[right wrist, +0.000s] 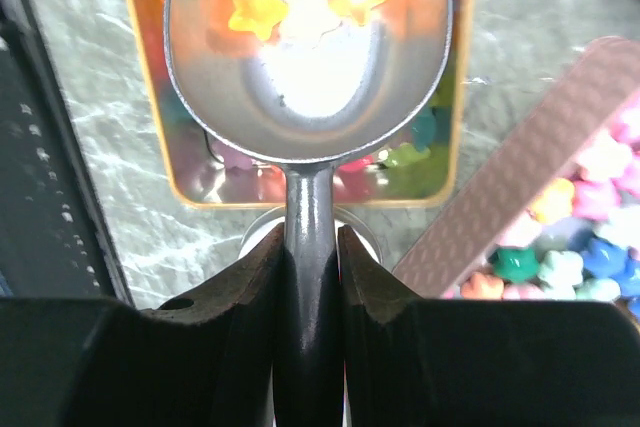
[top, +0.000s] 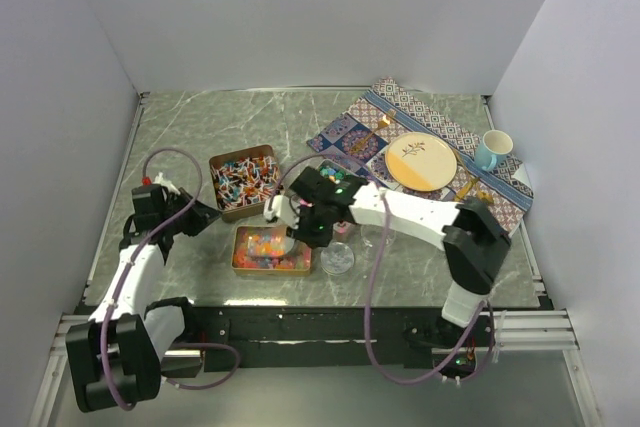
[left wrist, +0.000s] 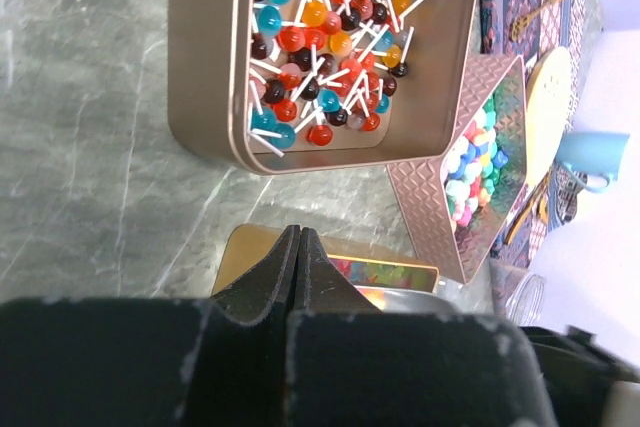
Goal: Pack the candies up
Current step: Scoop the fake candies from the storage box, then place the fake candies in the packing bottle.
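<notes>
here right pincer (right wrist: 310,239) clamps scoop (right wrist: 300,87) (bowl blurred); candies (right wrist: 250,7) hazy

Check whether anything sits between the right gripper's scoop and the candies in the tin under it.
Nothing visible does. The right gripper is shut on the scoop, whose bowl hangs directly over the open tin, its front end among the star candies. The tin is uncovered.
</notes>
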You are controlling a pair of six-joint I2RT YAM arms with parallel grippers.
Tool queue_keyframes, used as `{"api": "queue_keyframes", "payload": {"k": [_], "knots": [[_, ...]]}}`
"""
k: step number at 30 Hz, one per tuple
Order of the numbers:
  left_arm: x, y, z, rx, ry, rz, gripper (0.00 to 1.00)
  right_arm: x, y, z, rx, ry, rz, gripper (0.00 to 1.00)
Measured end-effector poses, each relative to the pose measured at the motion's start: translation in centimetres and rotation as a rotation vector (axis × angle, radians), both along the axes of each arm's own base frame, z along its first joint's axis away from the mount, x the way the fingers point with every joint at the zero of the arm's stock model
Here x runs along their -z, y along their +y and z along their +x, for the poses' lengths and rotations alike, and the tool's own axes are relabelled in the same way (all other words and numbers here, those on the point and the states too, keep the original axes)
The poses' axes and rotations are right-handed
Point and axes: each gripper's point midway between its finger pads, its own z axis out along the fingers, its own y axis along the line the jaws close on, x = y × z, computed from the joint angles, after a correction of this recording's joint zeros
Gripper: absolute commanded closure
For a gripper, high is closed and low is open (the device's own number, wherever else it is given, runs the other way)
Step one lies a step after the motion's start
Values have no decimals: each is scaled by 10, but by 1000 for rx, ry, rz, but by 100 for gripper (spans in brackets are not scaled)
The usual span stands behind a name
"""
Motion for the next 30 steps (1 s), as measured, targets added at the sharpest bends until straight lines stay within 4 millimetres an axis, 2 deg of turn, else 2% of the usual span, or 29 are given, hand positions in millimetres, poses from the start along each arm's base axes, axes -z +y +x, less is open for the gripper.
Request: {"api": "queue_keyframes", "payload": {"k": [6,10,15,20,23,30], "knots": [[4,1,2,32,4,8,99,-25,-9,1,66,-17,205,100],[4,7,4,31,5,20,99,-23,-9,-6,87,0,268,100],[-11,14,13,34,-40,54,99,-19,-1,-5,112,0,317,100],[-18,26,20,17,-61,81,99,-32,-3,-2,147,-57,407,100],[-19,34,24,-2,-61,89,99,-63,-10,7,209,-119,507,100],[-29,44,34,-25,-90,98,99,-162,-38,44,397,-347,764,100]]}}
